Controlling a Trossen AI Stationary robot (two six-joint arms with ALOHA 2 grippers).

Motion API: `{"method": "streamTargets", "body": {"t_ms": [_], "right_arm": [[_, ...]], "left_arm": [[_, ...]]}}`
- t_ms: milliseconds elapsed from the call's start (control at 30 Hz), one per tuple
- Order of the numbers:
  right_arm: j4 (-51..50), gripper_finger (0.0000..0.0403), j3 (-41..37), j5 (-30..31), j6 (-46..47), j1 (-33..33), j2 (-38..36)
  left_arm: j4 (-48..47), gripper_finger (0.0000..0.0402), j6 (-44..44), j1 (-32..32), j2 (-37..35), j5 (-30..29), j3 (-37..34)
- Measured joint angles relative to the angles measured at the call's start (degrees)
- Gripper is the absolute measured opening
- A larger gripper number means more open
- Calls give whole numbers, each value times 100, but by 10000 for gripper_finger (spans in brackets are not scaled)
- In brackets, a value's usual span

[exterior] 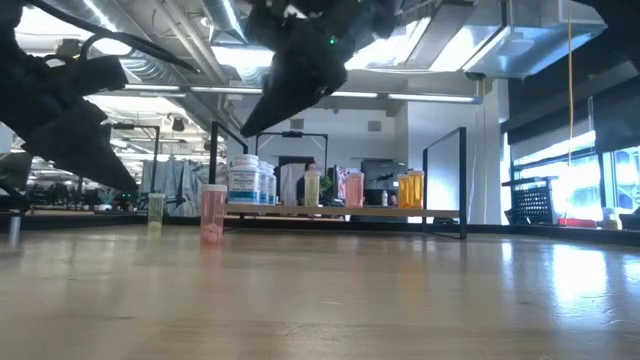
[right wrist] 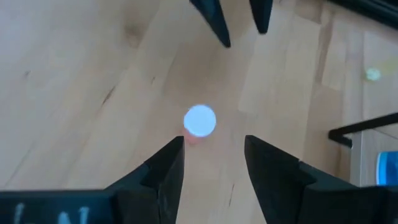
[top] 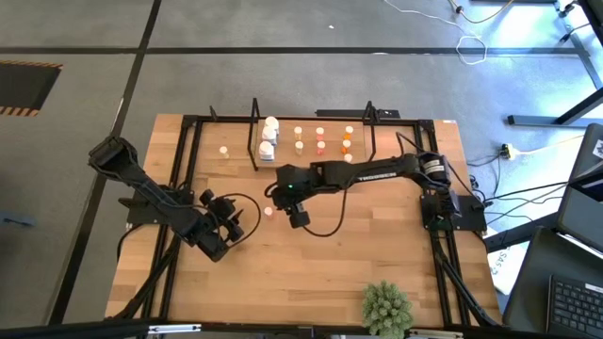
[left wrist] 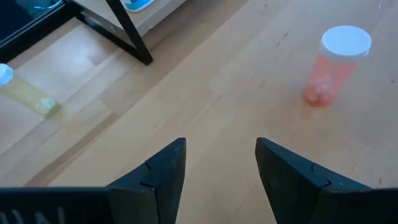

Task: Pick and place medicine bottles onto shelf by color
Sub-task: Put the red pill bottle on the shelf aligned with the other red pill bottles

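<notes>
A pink medicine bottle with a white cap [top: 268, 211] [right wrist: 200, 121] [left wrist: 333, 65] stands upright on the wooden table, in front of the shelf. My right gripper [top: 279, 200] [right wrist: 211, 146] hovers open above it, slanting down, with the cap just ahead of its fingertips. My left gripper [top: 243, 218] [left wrist: 221, 149] is open to the bottle's left, over bare wood. A pale yellow bottle [top: 223, 150] [left wrist: 25, 93] stands alone left of the shelf. The shelf [top: 311, 155] holds white bottles [top: 270, 135] at its left end and small pale, pink and orange ones [top: 320, 137] to their right.
A green bushy plant [top: 386, 306] stands at the table's near edge, right of centre. A black frame [top: 184, 179] runs around the tabletop. The shelf's black end frame [left wrist: 124, 31] is close to the left arm. Bare wood lies between the grippers and the near edge.
</notes>
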Motion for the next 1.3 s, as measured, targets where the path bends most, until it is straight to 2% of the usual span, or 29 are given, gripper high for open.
{"method": "streamTargets", "body": {"t_ms": [1300], "right_arm": [[387, 171, -2, 42, 638, -18, 120]], "left_arm": [[32, 188, 50, -2, 0, 2, 2]]}}
